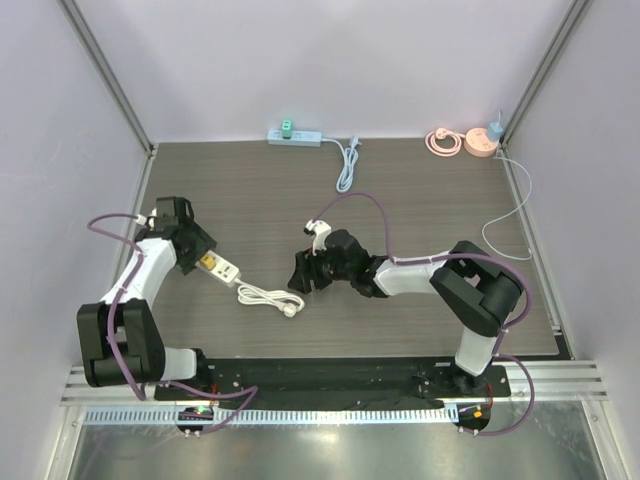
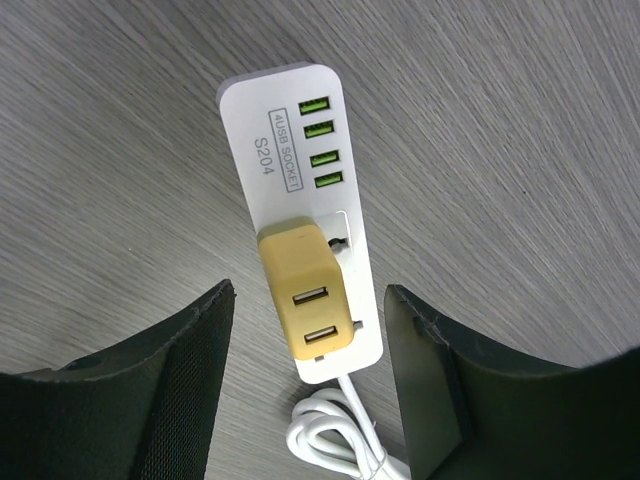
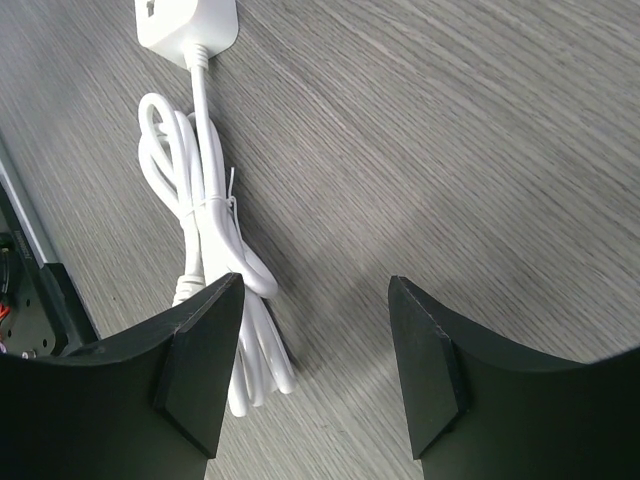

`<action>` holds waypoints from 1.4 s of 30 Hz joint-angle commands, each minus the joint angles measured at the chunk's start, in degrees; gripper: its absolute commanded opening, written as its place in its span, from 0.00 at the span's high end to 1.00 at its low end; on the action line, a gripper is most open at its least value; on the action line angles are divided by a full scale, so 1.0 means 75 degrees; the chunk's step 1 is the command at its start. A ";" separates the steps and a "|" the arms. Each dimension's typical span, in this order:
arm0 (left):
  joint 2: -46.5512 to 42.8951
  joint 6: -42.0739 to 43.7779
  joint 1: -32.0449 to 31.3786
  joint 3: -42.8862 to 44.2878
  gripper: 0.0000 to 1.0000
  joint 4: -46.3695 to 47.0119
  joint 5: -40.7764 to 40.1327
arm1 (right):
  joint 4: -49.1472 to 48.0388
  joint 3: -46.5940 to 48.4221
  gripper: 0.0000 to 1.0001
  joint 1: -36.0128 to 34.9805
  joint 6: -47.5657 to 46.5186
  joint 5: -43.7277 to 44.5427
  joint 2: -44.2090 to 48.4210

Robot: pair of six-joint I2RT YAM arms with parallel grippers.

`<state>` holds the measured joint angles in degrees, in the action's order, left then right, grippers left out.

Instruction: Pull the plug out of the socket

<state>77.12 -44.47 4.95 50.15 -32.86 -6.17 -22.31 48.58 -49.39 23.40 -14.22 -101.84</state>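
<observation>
A white socket strip (image 2: 290, 150) with green USB ports lies on the table; it also shows in the top view (image 1: 222, 268). A yellow plug (image 2: 305, 295) with two USB ports sits plugged into it, seen too in the top view (image 1: 210, 262). My left gripper (image 2: 310, 390) is open, its fingers on either side of the plug end, not touching. The strip's bundled white cord (image 3: 205, 230) trails toward my right gripper (image 3: 315, 370), which is open and empty just above the table, its left finger over the cord's end. In the top view the right gripper (image 1: 303, 272) is right of the cord (image 1: 268, 298).
A second power strip (image 1: 294, 136) with a green plug and light blue cable lies at the back edge. A pink coiled item (image 1: 462, 142) sits at the back right, with a thin white wire (image 1: 508, 215) along the right side. Grey walls enclose the table.
</observation>
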 commanded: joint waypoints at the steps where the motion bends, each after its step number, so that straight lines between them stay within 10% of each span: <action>1: 0.0123 0.0152 0.0043 0.0157 0.37 0.0292 0.0296 | -0.0354 0.0050 0.35 -0.0106 -0.0190 0.0208 0.0056; 28: 0.0521 0.0620 0.0043 0.0216 0.51 0.0374 0.1045 | -0.0179 0.0109 0.34 -0.0247 -0.0295 0.0477 0.0114; 34: 0.0650 0.0994 0.0031 0.0344 0.98 0.0421 0.1713 | -0.0003 0.0074 0.30 -0.0236 -0.0389 0.0747 0.0301; 42: 0.0744 0.1440 -0.0507 0.0508 1.00 0.0468 0.2334 | 0.0009 0.0027 0.23 -0.0247 -0.0530 0.0724 0.0501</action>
<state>82.56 -36.58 3.40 51.51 -30.57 6.44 -20.84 48.56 -50.92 21.02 -9.61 -101.14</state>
